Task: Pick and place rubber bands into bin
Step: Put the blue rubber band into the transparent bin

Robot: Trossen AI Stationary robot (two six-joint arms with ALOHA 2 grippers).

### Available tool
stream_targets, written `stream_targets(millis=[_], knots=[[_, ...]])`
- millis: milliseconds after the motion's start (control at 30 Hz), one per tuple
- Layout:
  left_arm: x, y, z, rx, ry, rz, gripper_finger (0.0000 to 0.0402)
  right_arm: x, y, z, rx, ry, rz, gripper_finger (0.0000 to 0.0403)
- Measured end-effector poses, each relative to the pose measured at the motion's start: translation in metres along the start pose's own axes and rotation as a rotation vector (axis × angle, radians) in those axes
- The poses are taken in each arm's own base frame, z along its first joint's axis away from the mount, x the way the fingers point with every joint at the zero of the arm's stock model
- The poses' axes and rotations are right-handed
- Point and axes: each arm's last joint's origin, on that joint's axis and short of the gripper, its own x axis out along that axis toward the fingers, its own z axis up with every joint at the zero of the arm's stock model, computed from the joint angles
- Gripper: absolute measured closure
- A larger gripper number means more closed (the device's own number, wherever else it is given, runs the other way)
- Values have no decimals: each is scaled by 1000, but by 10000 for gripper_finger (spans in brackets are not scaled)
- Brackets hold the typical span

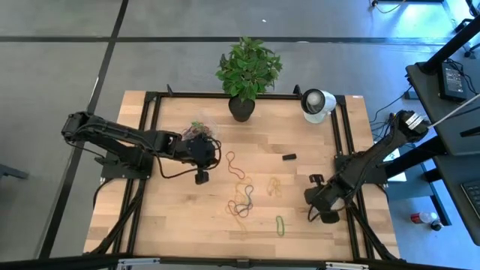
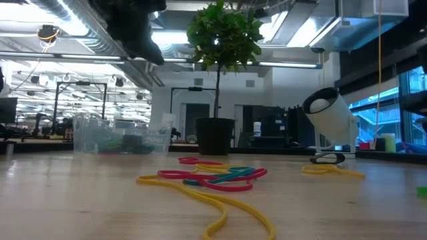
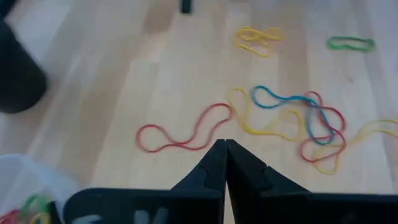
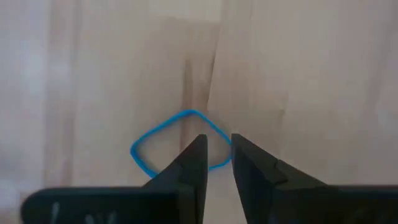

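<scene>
Left gripper [image 1: 201, 178]: sits over the wooden table [image 1: 172, 217] just beside the bin, its two fingers [image 3: 214, 165] pressed together with nothing between them.
Right gripper [image 4: 216, 155]: low over the table's right side, the fingers standing a little apart over a blue rubber band [image 4: 149, 140] that lies flat on the wood; the tips straddle one edge of the loop, and whether they touch it cannot be told.
Bin [image 2: 119, 137]: clear plastic, at the table's left rear, near the black plant pot [image 1: 241, 109]; a few coloured bands already lie inside.
Rubber bands [image 1: 241, 201]: a loose tangle of red, yellow and blue-green loops at the table's middle, a red loop [image 3: 183, 129] nearer the bin, a yellow cluster [image 1: 274, 184] and a single green band [image 1: 280, 224] toward the right.
White round object [image 1: 318, 103]: at the rear right corner.
</scene>
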Motion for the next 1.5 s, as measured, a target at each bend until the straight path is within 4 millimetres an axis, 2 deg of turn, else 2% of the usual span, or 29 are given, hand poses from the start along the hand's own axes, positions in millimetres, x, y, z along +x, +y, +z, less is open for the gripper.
stream_targets(millis=[233, 333, 433, 500, 600, 700, 800, 900, 1000, 1133, 1300, 1367, 1500], knots=[[1, 8, -33, -8, -96, -37, 400, 22, 5, -1, 9, 95, -61, 324], [-10, 11, -41, -15, -136, -50, 400, 27, 5, -2, 29, 131, -87, 333], [-26, 14, -42, -29, -201, -65, 400, 28, 5, -3, 49, 133, -98, 364], [-38, 16, -41, -27, -255, -76, 399, 26, 4, -3, 82, 112, -96, 391], [-58, 20, -41, -10, -328, -77, 400, 18, 7, 4, 127, 57, -107, 397], [-75, 23, -44, 34, -378, -69, 400, 0, 8, 27, 187, -117, -115, 400], [-86, 27, -51, 63, -381, -44, 400, -9, -1, 41, 283, -209, -186, 401], [-94, 31, -59, 78, -362, -37, 401, -25, -12, 69, 394, -396, -229, 401], [-98, 33, -65, 99, -394, -38, 399, -35, -30, 94, 437, -507, -307, 402], [-97, 36, -77, 101, -411, -40, 401, -58, -59, 143, 423, -673, -362, 402], [-97, 38, -91, 91, -438, -62, 399, -79, -97, 208, 354, -762, -475, 403], [-96, 38, -93, 77, -447, -76, 400, -81, -112, 233, 329, -770, -506, 403], [-97, 39, -96, 34, -472, -100, 399, -71, -141, 285, 274, -813, -544, 402]])
